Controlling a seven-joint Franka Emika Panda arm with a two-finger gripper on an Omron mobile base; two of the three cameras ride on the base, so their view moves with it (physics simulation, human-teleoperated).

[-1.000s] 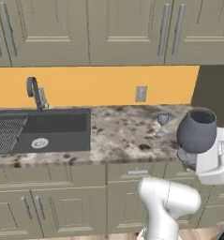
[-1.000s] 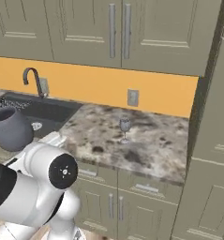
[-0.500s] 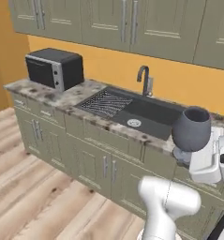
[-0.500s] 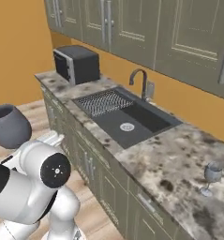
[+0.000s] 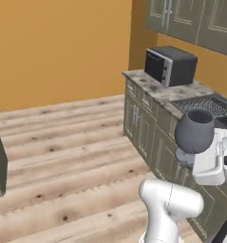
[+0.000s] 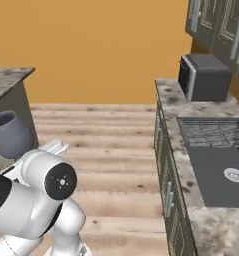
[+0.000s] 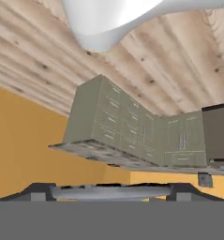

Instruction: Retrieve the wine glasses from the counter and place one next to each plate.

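A large dark grey wine glass (image 5: 194,132) with a round bowl stands upright above my white hand, and my gripper (image 5: 195,159) is shut on its lower part. In the right base view the same glass (image 6: 9,134) shows at the left, behind my arm. In the hand view its grey foot (image 7: 111,191) lies between my two dark fingertips (image 7: 38,190). The speckled stone counter (image 5: 155,85) runs along the right, over olive-grey cabinets. The plates are out of view.
A black microwave (image 5: 171,64) stands on the counter's far end, with a dark sink (image 6: 221,175) and drainer (image 6: 211,132) nearer. Open wooden floor (image 5: 62,142) stretches left to an orange wall. A second stone-topped unit (image 6: 6,80) stands at the left.
The whole picture has swung: the base has turned left, away from the counter towards the open floor. The dark wine glass has stayed in my gripper throughout.
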